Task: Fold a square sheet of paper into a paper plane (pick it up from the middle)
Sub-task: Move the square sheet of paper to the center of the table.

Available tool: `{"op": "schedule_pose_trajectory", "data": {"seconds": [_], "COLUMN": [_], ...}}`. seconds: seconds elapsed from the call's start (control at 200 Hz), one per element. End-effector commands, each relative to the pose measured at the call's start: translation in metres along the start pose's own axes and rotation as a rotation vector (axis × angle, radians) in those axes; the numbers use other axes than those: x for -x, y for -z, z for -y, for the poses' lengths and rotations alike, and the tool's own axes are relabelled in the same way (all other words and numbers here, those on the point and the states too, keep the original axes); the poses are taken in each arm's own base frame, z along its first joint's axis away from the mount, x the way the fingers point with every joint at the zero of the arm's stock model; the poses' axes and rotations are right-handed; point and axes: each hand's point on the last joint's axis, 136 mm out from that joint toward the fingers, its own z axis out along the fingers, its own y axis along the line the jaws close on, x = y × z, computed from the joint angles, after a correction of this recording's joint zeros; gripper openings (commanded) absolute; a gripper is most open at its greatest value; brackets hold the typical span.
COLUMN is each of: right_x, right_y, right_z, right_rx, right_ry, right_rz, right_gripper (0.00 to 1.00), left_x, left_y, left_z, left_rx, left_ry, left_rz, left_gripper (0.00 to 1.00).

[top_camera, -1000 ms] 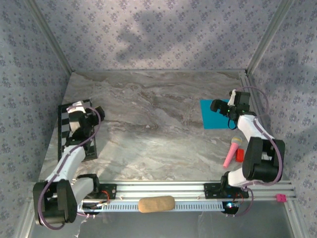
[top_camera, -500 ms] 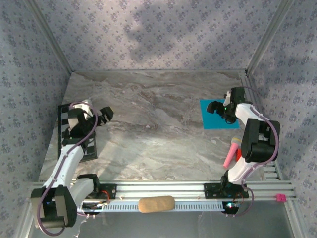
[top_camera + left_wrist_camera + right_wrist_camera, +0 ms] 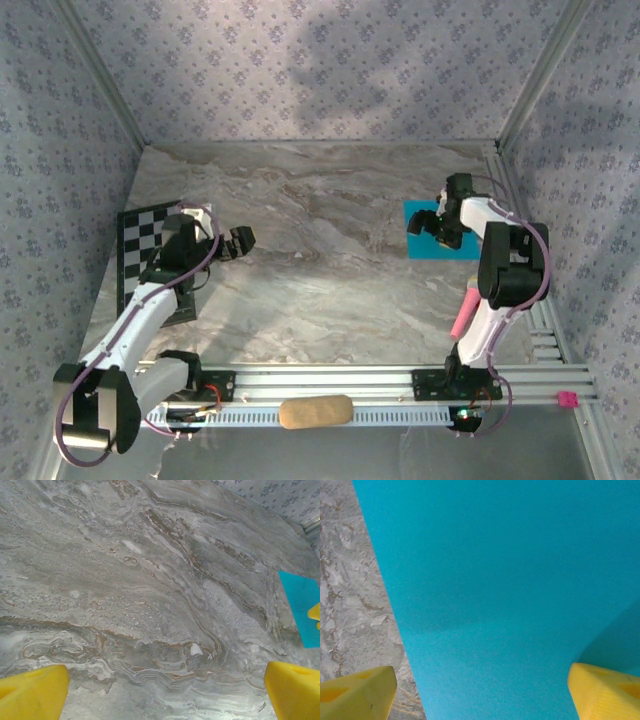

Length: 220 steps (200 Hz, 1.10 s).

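Note:
The square sheet of turquoise-blue paper (image 3: 424, 243) lies flat on the marble table at the right. It spreads across most of the right wrist view (image 3: 510, 595), and its edge shows far right in the left wrist view (image 3: 303, 605). My right gripper (image 3: 440, 228) hovers low over the sheet, open, its yellow fingertips (image 3: 357, 692) spread wide with nothing between them. My left gripper (image 3: 240, 240) is open over bare marble left of centre, its yellow fingertips (image 3: 32, 692) far apart.
A black-and-white checkered board (image 3: 145, 250) lies at the left under the left arm. A pink stick (image 3: 464, 312) lies near the right arm. A tan oblong block (image 3: 315, 411) rests on the front rail. Patterned walls enclose the table.
The left gripper has swung right, off the checkered board toward the table's middle. The right gripper has moved left and down over the blue sheet.

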Motion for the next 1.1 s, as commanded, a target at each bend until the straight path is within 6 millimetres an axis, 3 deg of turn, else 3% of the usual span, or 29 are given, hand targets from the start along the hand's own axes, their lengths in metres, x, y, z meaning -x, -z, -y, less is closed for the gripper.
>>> {"op": "schedule_pose_trajectory", "data": {"seconds": [0.0, 0.18, 0.38, 0.46, 0.535, 0.6, 0.635, 0.725, 0.924, 1.094], "right_x": [-0.023, -0.051, -0.102, -0.118, -0.134, -0.132, -0.126, -0.099, -0.051, -0.039], "right_y": [-0.007, -0.009, -0.020, -0.022, -0.016, -0.002, 0.005, 0.013, 0.013, 0.002], "right_z": [-0.012, -0.057, -0.136, -0.180, -0.219, -0.237, -0.235, -0.207, -0.165, -0.147], "right_rx": [-0.044, -0.018, 0.060, 0.149, 0.251, 0.236, 0.187, 0.044, 0.131, 0.209], "right_ry": [0.012, 0.007, 0.047, 0.064, 0.109, 0.209, 0.256, 0.280, 0.144, 0.089], "right_rz": [-0.119, -0.177, -0.217, -0.210, -0.221, -0.183, -0.153, -0.071, -0.038, -0.099], "right_gripper": [0.90, 0.90, 0.88, 0.88, 0.86, 0.87, 0.88, 0.87, 0.85, 0.80], "left_x": [0.009, 0.010, 0.010, 0.010, 0.010, 0.011, 0.011, 0.009, 0.005, -0.002], "left_y": [0.004, 0.005, 0.006, 0.008, 0.010, 0.011, 0.012, 0.012, 0.006, -0.002], "left_z": [0.006, 0.007, 0.008, 0.009, 0.009, 0.010, 0.011, 0.013, 0.020, 0.033], "left_rx": [0.004, 0.006, 0.008, 0.007, 0.009, 0.008, 0.006, -0.004, -0.040, -0.071], "left_ry": [-0.033, -0.020, -0.008, -0.007, -0.014, -0.018, -0.019, -0.020, -0.010, -0.030], "left_rz": [0.010, 0.009, 0.004, 0.001, -0.001, 0.003, 0.003, -0.006, -0.026, -0.064], "left_gripper": [1.00, 1.00, 1.00, 1.00, 1.00, 1.00, 1.00, 1.00, 1.00, 1.00]}}
